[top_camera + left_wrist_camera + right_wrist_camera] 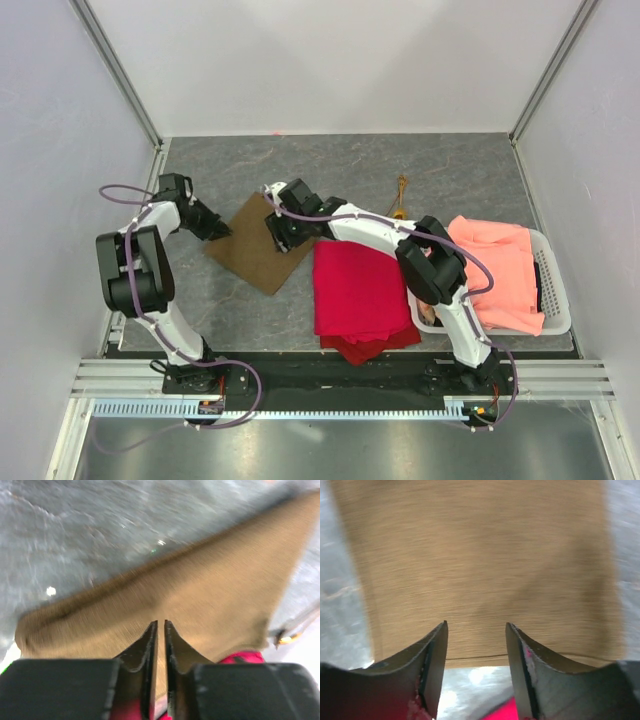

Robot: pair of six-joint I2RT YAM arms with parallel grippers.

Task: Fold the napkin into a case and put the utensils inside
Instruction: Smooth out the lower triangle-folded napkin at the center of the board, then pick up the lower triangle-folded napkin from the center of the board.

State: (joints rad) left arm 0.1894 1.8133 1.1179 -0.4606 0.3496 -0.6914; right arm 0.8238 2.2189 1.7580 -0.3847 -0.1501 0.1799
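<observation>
Napkin (258, 250) lies flat on the table (450, 170), left of centre, as an angled rectangle between the two grippers and just beside the red cloth (358, 285).

Right gripper (476, 626) is released, with its jaws wide apart over the napkin's near edge and nothing between them. Left gripper (161, 624) has its jaws nearly together with only a thin slit. The view is smeared, so we cannot tell if a napkin edge is pinched there.

Risks:
- If the left gripper does have fabric, pulling away could drag that side and undo the fold.
- With the right side let go, a thin soft layer may spring back or shift.
- The right arm reaches across the red cloth, so a low sweep could snag it and shove it into the napkin.
- Utensils (402, 193) sit well apart, at the far side, so the right arm can reach for them without crossing over the fold.

Hard to see:
- Both wrist views are blurred.
- We can't count the layers or spot a pocket opening from above.
- Only a thin gold sliver of the utensils shows beside the right arm, maybe two pieces, and we can't separate them.
</observation>
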